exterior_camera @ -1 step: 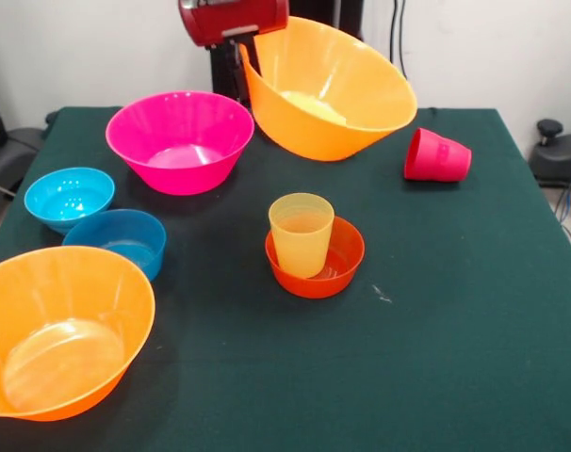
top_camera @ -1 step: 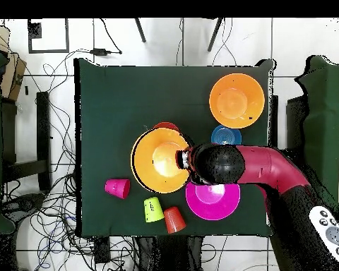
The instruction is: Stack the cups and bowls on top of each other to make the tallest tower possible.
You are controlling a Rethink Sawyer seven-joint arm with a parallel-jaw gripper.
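My gripper [exterior_camera @ -1 step: 248, 55] is shut on the rim of a large orange bowl [exterior_camera @ -1 step: 333, 89], holding it tilted above the table's far side. From overhead the gripper [top_camera @ -1 step: 181, 159] grips that bowl [top_camera @ -1 step: 158, 161] at its right rim. A yellowish cup [exterior_camera @ -1 step: 301, 234] stands upright in a small red-orange bowl [exterior_camera @ -1 step: 316, 259] mid-table. A red-pink cup [exterior_camera @ -1 step: 437, 156] lies on its side to the right. In the overhead view a lime green cup [top_camera @ -1 step: 153, 209] and an orange cup [top_camera @ -1 step: 174, 219] lie near the table edge by the robot.
A magenta bowl [exterior_camera @ -1 step: 180, 141] stands left of the held bowl. A light blue bowl [exterior_camera @ -1 step: 69, 198] and a darker blue bowl [exterior_camera @ -1 step: 116, 242] sit side by side at the left. A second large orange bowl [exterior_camera @ -1 step: 64, 334] rests at the near left corner.
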